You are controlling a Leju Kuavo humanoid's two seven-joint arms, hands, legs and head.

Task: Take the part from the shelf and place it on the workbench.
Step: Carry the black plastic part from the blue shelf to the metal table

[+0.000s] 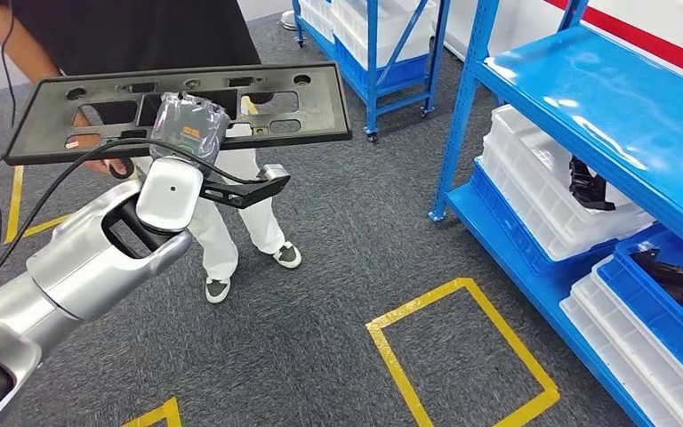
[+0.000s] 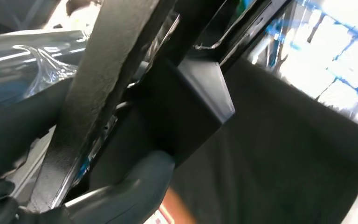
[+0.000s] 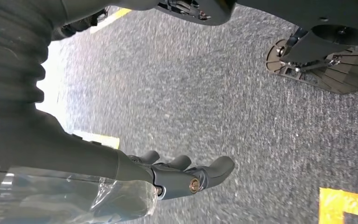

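A: How far along was it?

B: The left hand [image 1: 188,132] gripped the black part [image 1: 178,108], raised in front of a person [image 1: 133,36]. It was already off the blue shelf [image 1: 605,98] on the right.

A: And the right hand [image 3: 177,179]?

B: It hung over the carpet, fingers loosely out, holding nothing. Placing remained; I saw no workbench.

Black part [image 1: 178,105], silver left arm [image 1: 71,267], grey speckled carpet [image 1: 320,338] with yellow tape square [image 1: 462,356], blue shelf [image 1: 605,98], white bins [image 1: 542,178].
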